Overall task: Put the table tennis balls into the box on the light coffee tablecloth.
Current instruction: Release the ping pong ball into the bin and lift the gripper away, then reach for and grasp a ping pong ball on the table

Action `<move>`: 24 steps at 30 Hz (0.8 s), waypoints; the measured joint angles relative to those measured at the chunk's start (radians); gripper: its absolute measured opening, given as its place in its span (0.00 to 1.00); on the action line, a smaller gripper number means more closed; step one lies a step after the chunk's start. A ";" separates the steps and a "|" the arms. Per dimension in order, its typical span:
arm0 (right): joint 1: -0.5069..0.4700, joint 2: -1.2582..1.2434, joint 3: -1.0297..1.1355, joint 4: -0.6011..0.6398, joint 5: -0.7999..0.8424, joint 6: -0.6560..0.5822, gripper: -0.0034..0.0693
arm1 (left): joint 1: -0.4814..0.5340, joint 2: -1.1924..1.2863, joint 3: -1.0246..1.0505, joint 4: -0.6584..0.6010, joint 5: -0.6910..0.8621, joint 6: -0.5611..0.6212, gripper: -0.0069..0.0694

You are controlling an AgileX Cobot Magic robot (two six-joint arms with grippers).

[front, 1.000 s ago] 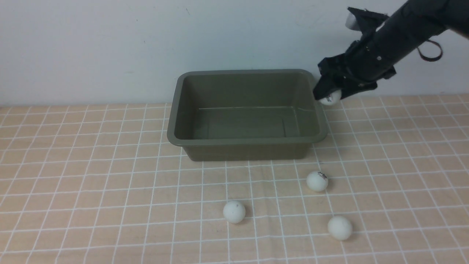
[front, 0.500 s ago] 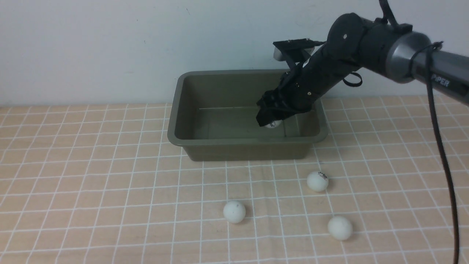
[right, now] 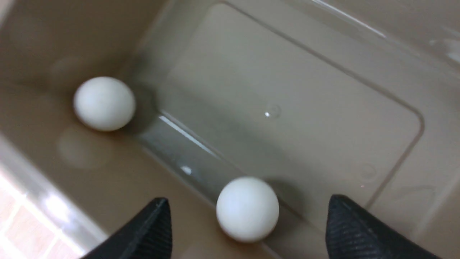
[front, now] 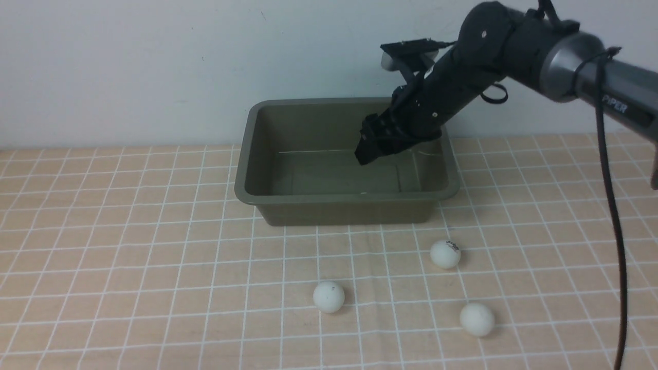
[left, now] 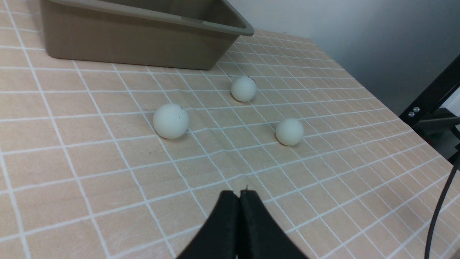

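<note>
Right wrist view: a ball (right: 247,208) lies untouched below the spread right hand (right: 248,203).

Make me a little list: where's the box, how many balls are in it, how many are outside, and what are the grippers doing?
Box: green box on the checked tablecloth
Balls inside: two, first ball by a wall, second ball below the open jaws, touching neither
Balls outside: three on the cloth, left ball, middle ball, right ball
Right gripper: open, over the box, holding nothing
Left gripper: shut, empty, over the cloth
</note>
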 joint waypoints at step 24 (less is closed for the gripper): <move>-0.044 -0.583 0.316 -0.346 0.119 0.300 0.76 | 0.000 0.000 -0.002 -0.004 0.061 0.000 0.00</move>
